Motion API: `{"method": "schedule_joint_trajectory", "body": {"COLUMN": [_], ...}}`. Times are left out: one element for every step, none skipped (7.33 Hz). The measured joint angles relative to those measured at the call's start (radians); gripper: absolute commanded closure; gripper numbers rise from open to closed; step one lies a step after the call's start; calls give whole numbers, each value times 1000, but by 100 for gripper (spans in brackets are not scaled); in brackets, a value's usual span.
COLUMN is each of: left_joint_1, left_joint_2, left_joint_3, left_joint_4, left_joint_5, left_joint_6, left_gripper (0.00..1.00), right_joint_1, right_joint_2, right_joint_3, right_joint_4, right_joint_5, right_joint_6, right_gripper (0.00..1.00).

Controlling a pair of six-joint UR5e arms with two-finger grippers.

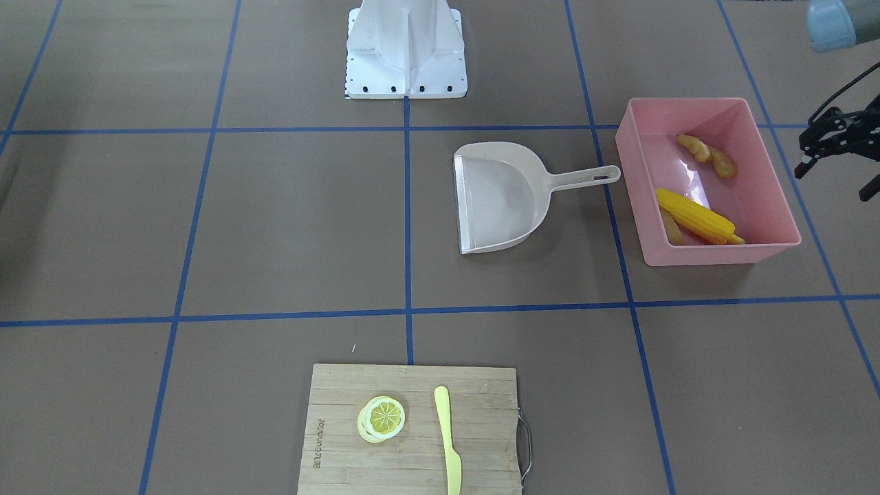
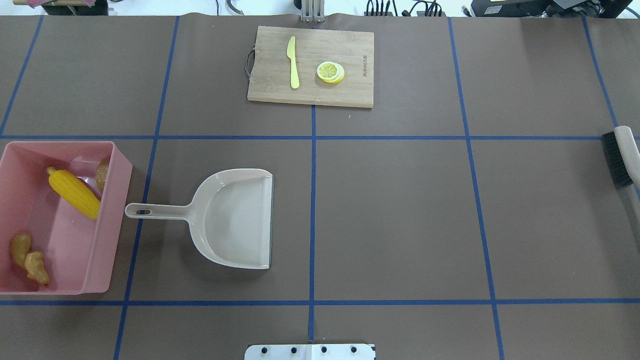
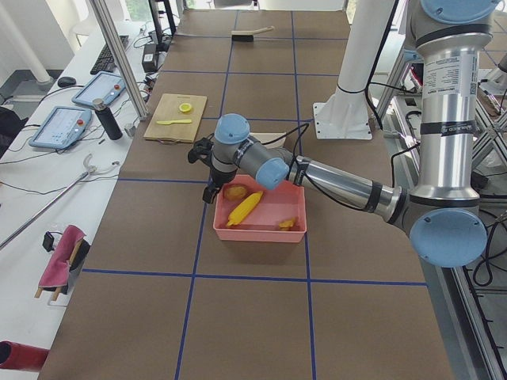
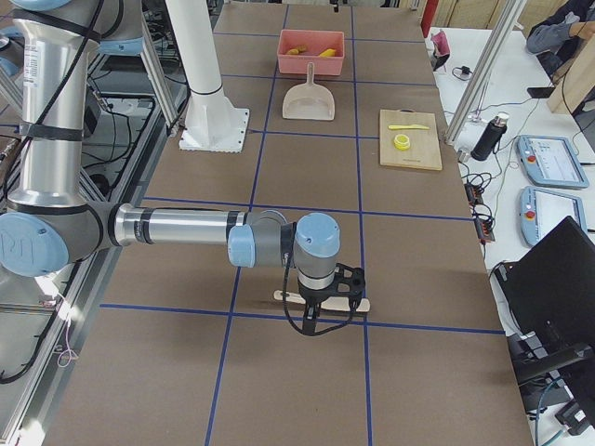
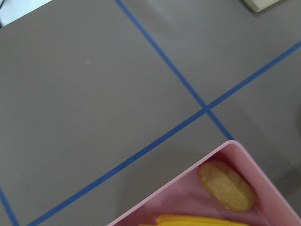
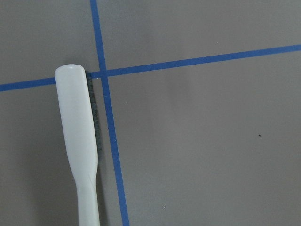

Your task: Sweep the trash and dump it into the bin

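Overhead exterior: glossy pink bin (image 2: 114, 235)

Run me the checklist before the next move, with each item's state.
1. Corn cob, potato and ginger root inside the pink bin: ok.
2. Dustpan empty, flat on the table: ok.
3. Left claw open, holding nothing: ok.
4. Right claw open above the brush: ok.
5. Lemon slice and knife on the cutting board: ok.
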Motion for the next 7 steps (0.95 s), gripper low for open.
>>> {"method": "schedule_joint_trajectory", "body": {"left_joint_1": [-47,-111,-166,-202,-234,-257,-268], "left_joint_2": [17,23,29,50,81,112,144], "left_joint_3": [11,11,10,10,12,13,16], "left_joint_4": [75,191,281,323,340,343,339], "left_joint_5": [-8,-39,-74,-90,-95,-95,-94], "left_joint_6": [-30,-40,-34,-10,21,39,54], "left_gripper": [2,2,2,2,2,2,2], "right_joint_1": [0,0,0,0,0,0,0], "right_joint_2": [0,0,0,0,-1,-1,-1], "right_joint_3": [0,0,0,0,0,0,0], "right_joint_4": [0,0,0,-1,-2,-1,-1], "right_joint_5": [0,0,-1,0,0,0,0], "right_joint_6": [0,0,0,0,0,0,0], "right_gripper": [0,0,0,0,0,0,0]}}
